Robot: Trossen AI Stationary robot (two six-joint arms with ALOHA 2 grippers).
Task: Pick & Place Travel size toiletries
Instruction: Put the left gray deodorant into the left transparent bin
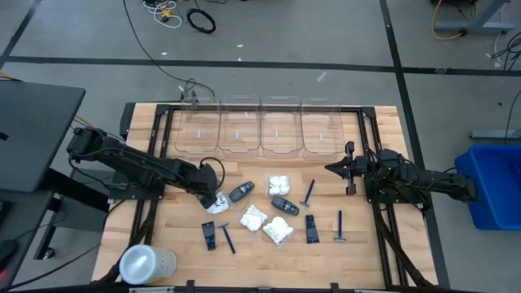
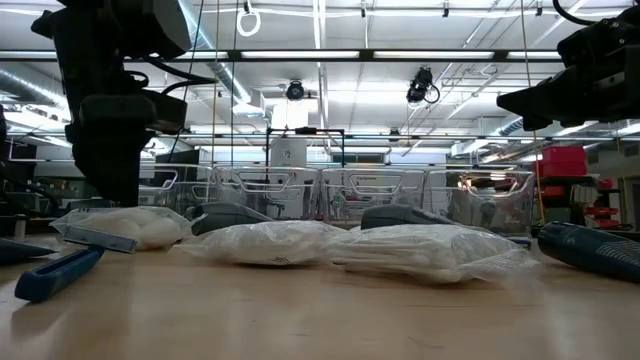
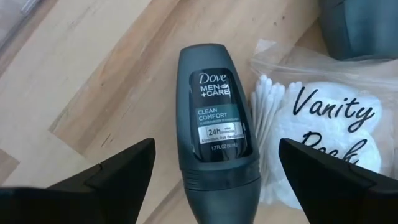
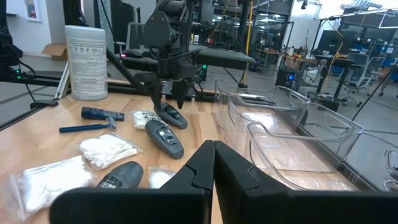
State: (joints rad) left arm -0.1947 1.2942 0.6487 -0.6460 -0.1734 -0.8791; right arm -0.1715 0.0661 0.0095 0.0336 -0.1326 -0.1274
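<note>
A dark grey Dove deodorant case lies flat on the wooden table beside a white "Vanity Pack" packet of cotton swabs. My left gripper hangs over the case, pointing steeply down and open. Its fingers stand on either side of the case with a gap to each. The right wrist view shows the same: left gripper above the case. From above, the left gripper hides the case. My right gripper waits shut and level at the table's right. Other toiletries lie spread over the table's middle.
Two more grey cases, white packets, black tubes and blue razors lie around. Clear bins line the far edge. A translucent round container stands near left.
</note>
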